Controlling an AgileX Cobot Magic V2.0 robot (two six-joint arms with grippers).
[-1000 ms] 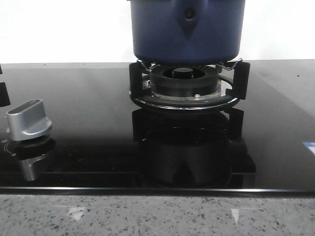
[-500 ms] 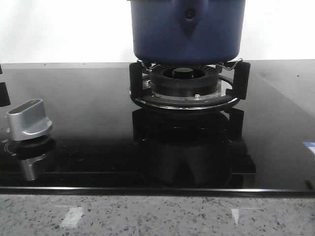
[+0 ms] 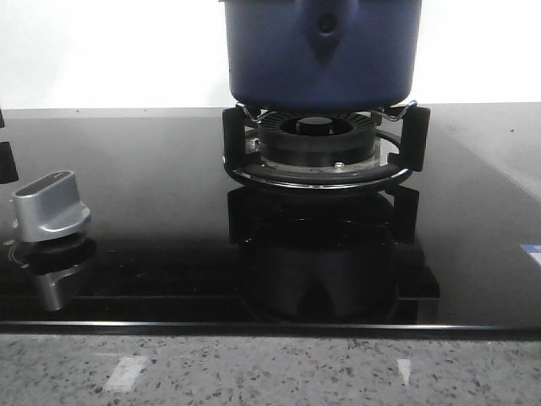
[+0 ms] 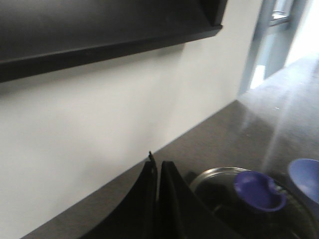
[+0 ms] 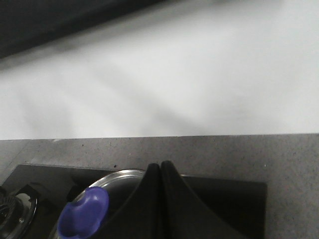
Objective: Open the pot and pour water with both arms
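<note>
Both sets of fingers pressed together, empty, left fingers (image 4: pixel 156 172), right fingers (image 5: pixel 160 172), pot (image 3: pixel 321 52) beneath, apart.

Matte smooth dark-blue pot (image 3: pixel 321 52), glossy black glass hob (image 3: pixel 152 211), brushed silver knob (image 3: pixel 49 205), speckled stone counter (image 3: pixel 270 372), possibly plastic lid handle (image 5: pixel 83 213)

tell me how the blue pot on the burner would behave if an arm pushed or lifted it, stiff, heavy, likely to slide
The pot looks rigid and fairly large, so probably heavy, more so if it holds water. It sits on the narrow prongs of the burner grate, so a sideways push might skid or tip it. Its smooth matte wall offers little grip.
</note>
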